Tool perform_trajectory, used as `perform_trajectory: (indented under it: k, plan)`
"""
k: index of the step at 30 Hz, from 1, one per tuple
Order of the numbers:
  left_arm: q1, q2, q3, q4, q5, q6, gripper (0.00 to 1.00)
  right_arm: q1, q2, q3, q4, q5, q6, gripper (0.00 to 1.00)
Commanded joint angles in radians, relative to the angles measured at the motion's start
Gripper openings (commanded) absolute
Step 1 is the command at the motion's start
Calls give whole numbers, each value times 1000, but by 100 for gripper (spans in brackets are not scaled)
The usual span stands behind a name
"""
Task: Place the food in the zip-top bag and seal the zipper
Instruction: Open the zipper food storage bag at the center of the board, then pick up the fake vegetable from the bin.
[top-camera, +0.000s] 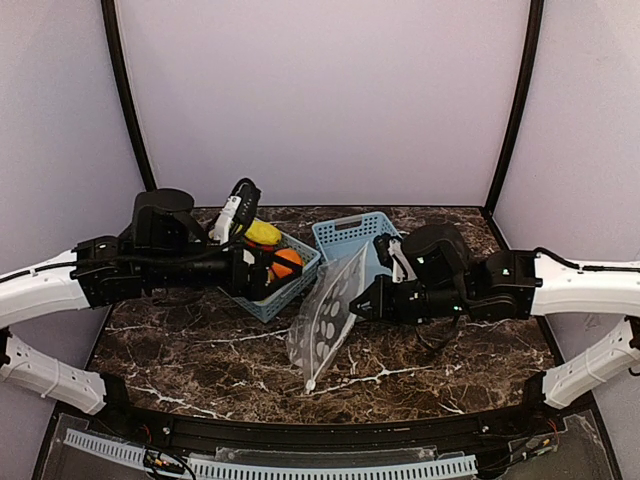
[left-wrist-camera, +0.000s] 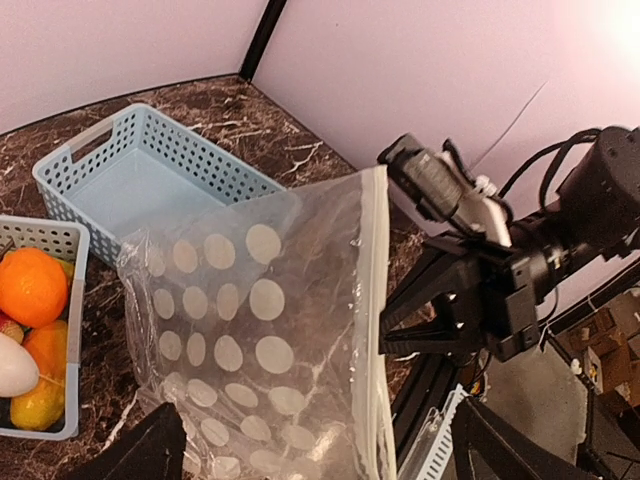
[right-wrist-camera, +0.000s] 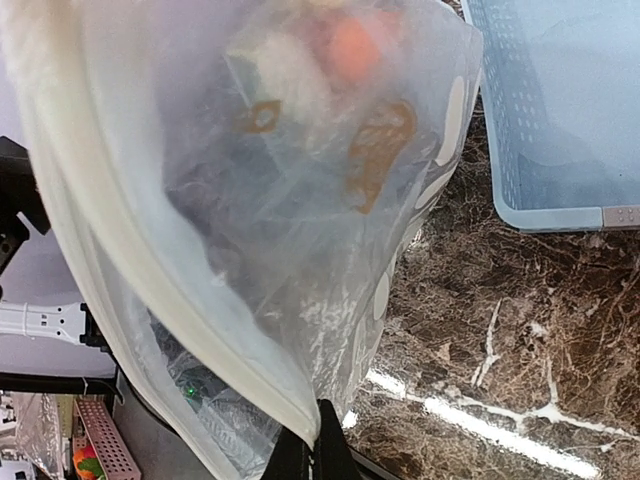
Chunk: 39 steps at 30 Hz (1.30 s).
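We see R hand (right-wrist-camera: 312, 445) pinching the zip-top bag (top-camera: 325, 315) by its edge. Our L hand (left-wrist-camera: 320, 448) is spread wide nr it.

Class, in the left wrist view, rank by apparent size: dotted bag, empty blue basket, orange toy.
1. dotted bag, though nearness to the camera enlarges it
2. empty blue basket
3. orange toy

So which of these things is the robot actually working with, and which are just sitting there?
In the job: zip-top bag, pinched by the right gripper; toy food.
Just lying about: empty blue basket; basket holding the food; marble table.
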Motion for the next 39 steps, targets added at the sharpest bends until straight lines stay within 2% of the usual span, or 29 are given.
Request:
perform_trajectory:
  k: [1, 8, 13, 17, 29, 39]
  plan:
    - [77, -58, -10, 54, 100, -68, 94, 10, 15, 38, -27, 36, -21, 0]
    - [267, -28, -84, 16, 122, -184, 94, 11, 12, 84, -53, 41, -62, 0]
    - [384, -12, -163, 68, 83, -255, 94, 10, -22, 102, -65, 44, -82, 0]
    - [446, 31, -188, 108, 58, -299, 90, 10, -32, 129, -72, 22, -111, 0]
    - [546, 248, -171, 233, 70, -337, 77, 10, 5, 149, -67, 21, -132, 0]
    - [570, 387, -99, 211, 59, -290, 75, 10, 38, 172, -62, 9, -154, 0]
